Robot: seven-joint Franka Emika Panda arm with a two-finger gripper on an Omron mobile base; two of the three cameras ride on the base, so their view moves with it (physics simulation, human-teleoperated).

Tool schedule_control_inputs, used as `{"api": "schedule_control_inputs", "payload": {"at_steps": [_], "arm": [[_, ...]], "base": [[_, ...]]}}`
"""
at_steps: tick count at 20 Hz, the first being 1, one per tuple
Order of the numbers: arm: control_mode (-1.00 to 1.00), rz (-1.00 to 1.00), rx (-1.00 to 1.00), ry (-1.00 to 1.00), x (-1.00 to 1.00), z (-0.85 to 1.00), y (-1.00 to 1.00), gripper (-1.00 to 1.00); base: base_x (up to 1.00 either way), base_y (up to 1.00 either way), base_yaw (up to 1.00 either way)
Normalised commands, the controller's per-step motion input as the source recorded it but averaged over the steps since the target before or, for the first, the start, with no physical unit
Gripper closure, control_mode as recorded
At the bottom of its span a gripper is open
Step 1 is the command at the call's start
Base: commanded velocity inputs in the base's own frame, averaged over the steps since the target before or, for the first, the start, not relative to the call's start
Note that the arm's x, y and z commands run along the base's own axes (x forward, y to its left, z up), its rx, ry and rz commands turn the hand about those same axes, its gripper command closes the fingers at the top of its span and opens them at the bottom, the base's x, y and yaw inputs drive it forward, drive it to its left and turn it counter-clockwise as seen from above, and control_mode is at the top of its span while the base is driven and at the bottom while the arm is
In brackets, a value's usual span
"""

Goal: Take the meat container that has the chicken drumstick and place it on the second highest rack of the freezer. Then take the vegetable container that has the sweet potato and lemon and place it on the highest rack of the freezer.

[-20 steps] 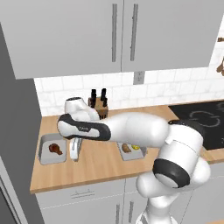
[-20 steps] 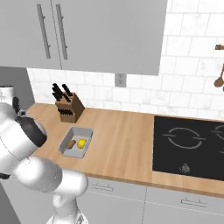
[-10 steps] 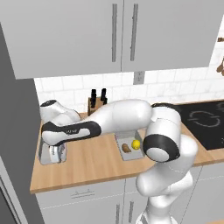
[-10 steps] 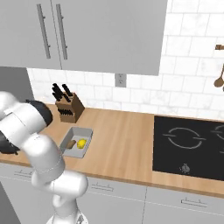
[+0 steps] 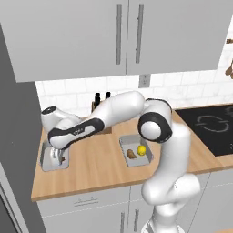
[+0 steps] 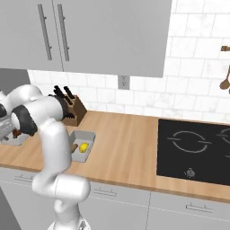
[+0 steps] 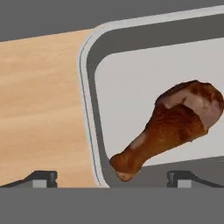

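The meat container (image 5: 48, 163) is a grey tray at the counter's left end, holding the chicken drumstick (image 7: 170, 127). My gripper (image 5: 56, 157) hangs over it, open. In the hand view my gripper (image 7: 111, 177) straddles the tray's near wall (image 7: 89, 109), one fingertip (image 7: 41, 177) over the wood and the other inside, touching nothing. The vegetable container (image 5: 135, 153) sits mid-counter with the sweet potato (image 5: 131, 154) and lemon (image 5: 142, 150); its lemon (image 6: 83, 147) also shows from the right. The freezer (image 5: 13, 127) rises grey at the left; its racks are out of view.
A knife block (image 6: 74, 110) stands by the tiled wall behind the trays. A black cooktop (image 6: 197, 150) lies at the right. Wall cabinets (image 5: 118, 36) hang overhead. Bare wooden counter (image 5: 95, 164) lies between the two trays.
The arm has swung left from between the two trays and come down over the meat container. The gripper stays open. Both trays have stayed put.
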Motion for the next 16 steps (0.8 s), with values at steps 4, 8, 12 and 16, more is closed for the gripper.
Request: {"api": "schedule_control_inputs", "payload": {"at_steps": [4,8,12,16], "arm": [[-1.00,0.00,-0.14,0.00,0.08,-0.69,0.39,-1.00],[-1.00,0.00,-0.09,0.00,0.07,-0.32,0.32,-1.00],[-1.00,0.00,-0.03,0.00,0.19,-0.03,0.14,-1.00],[-1.00,0.00,0.00,0.00,0.26,-0.01,0.02,-1.00]], "base": [[0.00,0.00,0.00],[0.00,0.00,0.00],[0.00,0.00,0.00],[0.00,0.00,0.00]]}}
